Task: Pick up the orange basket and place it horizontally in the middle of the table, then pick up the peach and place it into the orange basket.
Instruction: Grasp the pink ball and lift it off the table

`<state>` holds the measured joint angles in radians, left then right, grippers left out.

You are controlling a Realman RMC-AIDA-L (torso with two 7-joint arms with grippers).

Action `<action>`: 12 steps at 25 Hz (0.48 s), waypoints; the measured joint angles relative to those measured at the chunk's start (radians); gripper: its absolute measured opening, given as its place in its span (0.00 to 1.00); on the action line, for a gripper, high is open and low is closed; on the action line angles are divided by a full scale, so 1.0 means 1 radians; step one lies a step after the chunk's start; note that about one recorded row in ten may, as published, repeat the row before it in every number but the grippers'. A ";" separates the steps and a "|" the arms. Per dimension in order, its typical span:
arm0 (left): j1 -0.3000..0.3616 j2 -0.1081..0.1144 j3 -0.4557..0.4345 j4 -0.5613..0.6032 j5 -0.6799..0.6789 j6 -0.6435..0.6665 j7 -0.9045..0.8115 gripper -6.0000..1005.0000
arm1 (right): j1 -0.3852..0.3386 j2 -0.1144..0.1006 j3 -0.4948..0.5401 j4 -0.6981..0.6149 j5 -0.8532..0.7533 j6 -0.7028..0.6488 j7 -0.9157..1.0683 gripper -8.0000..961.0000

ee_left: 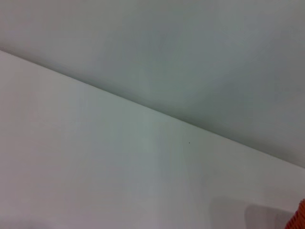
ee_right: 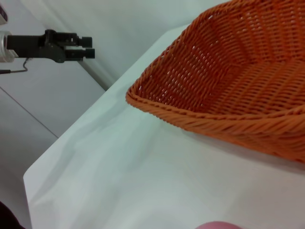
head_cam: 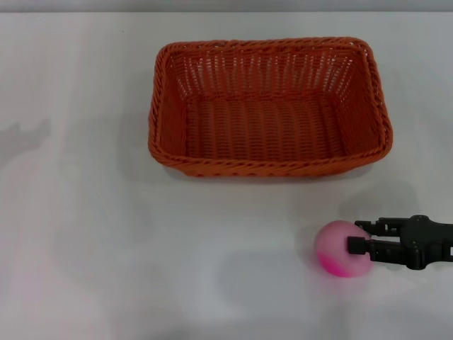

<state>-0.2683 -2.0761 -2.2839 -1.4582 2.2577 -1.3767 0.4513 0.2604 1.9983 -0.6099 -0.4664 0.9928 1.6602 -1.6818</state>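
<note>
The orange basket [head_cam: 269, 106] lies lengthwise across the middle of the white table [head_cam: 85, 234], upright and with nothing in it; its braided rim crosses the upper right of the right wrist view [ee_right: 224, 90], and a sliver shows in the left wrist view [ee_left: 301, 217]. The pink peach [head_cam: 338, 249] sits on the table in front of the basket, toward the right, and only its top shows in the right wrist view [ee_right: 218, 225]. My right gripper [head_cam: 359, 235] reaches in from the right edge, fingertips a little apart at the peach's right side, one overlapping it. My left gripper [ee_right: 87, 47] hangs far off beyond the table's left edge.
Bare white tabletop surrounds the basket to the left and front. The table's far edge [ee_left: 157, 112] meets a pale wall. The left corner of the table [ee_right: 33, 174] shows in the right wrist view.
</note>
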 joint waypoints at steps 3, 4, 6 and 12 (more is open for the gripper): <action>0.002 0.000 0.000 0.000 -0.005 0.000 0.000 0.56 | 0.006 0.001 0.000 0.000 -0.011 -0.001 0.014 0.64; 0.002 0.000 0.000 -0.001 -0.005 -0.001 0.000 0.56 | 0.008 0.001 -0.001 0.000 -0.014 -0.002 0.020 0.60; 0.004 0.001 -0.001 -0.004 -0.006 -0.001 0.001 0.56 | 0.012 0.001 -0.002 0.000 -0.023 -0.002 0.026 0.54; 0.004 0.001 -0.010 -0.008 -0.006 -0.001 0.001 0.56 | 0.015 0.002 -0.002 0.000 -0.024 -0.005 0.031 0.44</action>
<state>-0.2638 -2.0754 -2.2938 -1.4665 2.2515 -1.3777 0.4525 0.2754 2.0001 -0.6119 -0.4663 0.9689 1.6554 -1.6509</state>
